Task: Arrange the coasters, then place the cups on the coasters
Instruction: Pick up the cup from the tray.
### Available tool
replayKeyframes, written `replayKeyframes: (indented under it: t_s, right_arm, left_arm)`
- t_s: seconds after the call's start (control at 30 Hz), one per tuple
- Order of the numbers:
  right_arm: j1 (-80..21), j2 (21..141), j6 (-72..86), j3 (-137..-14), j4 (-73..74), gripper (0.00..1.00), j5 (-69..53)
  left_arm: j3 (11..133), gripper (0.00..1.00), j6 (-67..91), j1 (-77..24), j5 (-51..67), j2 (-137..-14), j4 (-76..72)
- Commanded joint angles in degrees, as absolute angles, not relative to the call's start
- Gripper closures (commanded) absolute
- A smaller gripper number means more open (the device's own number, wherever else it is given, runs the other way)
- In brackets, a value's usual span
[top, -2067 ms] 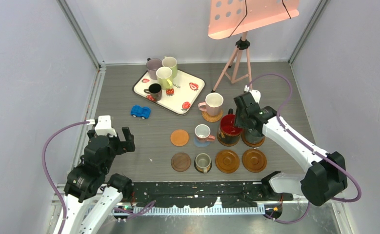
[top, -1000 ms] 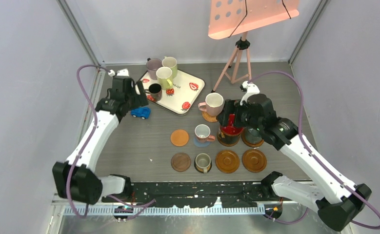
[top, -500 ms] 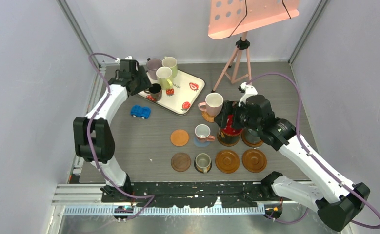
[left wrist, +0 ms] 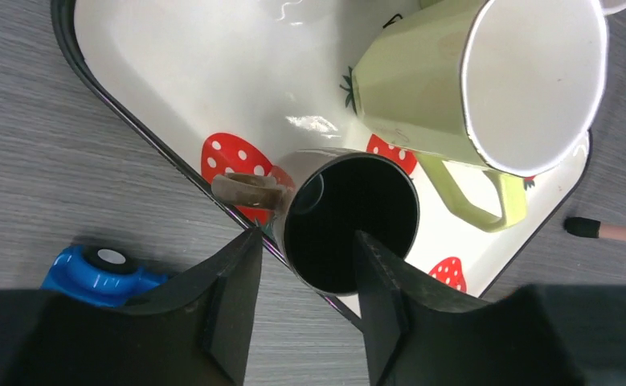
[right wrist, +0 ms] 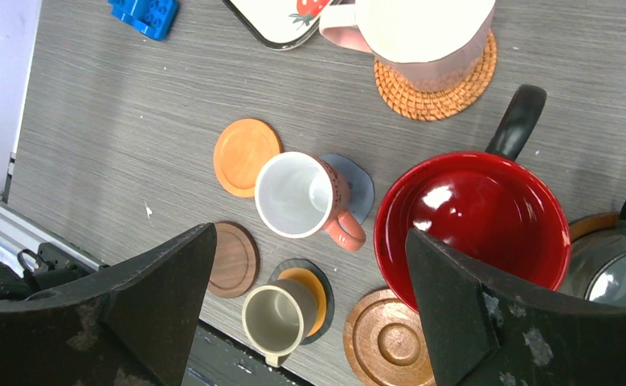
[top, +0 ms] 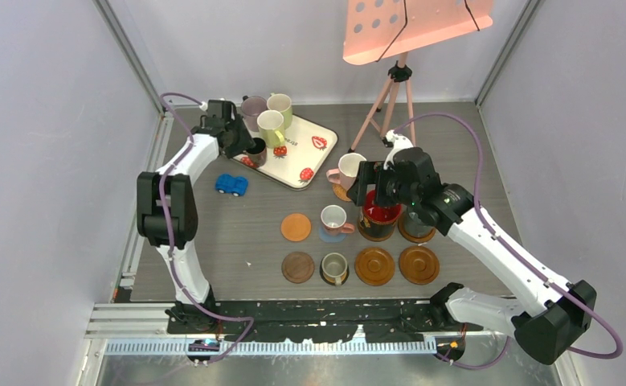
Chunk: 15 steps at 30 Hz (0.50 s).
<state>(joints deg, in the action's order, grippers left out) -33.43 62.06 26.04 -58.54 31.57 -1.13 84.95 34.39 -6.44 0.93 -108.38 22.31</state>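
Note:
My left gripper [top: 243, 145] reaches over the strawberry tray [top: 313, 154], its jaws partly drawn in astride the near wall of the small black cup [left wrist: 349, 221]; one finger is outside, the other over its mouth. Mauve [top: 253, 108], cream [top: 280, 104] and yellow-green [left wrist: 422, 104] cups stand on the tray too. My right gripper [right wrist: 309, 241] hangs open above the red-inside cup [right wrist: 470, 225]. An orange coaster [top: 296, 227], a dark wood coaster [top: 298, 267] and two brown coasters [top: 374, 265] [top: 419, 264] lie bare. Other coasters carry a pink cup [top: 334, 218], a greyish cup [top: 334, 267], a pale pink cup [top: 351, 170] and a teal cup [right wrist: 615, 269].
A blue toy car [top: 231, 184] sits left of the tray, close to my left arm. A pink stand on a tripod [top: 390, 96] rises at the back right. Walls close in the table on three sides.
My left arm has swung from the near left up to the tray, and its jaws have narrowed around the small black cup's wall. The right gripper has lifted and shifted slightly left, and opened wide.

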Motion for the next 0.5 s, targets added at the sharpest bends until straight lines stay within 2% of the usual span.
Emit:
replayKeyframes:
  t_s: [0.0,0.33,0.47]
  right_arm:
    - [-33.7,63.6,25.8,-61.9,29.7,0.05,-2.3]
    - [-33.7,64.3,26.2,-60.6,30.1,0.05,-0.8]
    - [-33.7,64.5,26.3,-61.0,30.7,0.05,-1.2]
  left_arm:
    - [87.8,0.56,34.8,-6.0,2.6,-109.7,20.1]
    - [89.7,0.72,31.6,-6.0,1.4,-111.3,23.7]
    - [91.9,0.73,30.2,-6.0,1.4,-112.8,26.6]
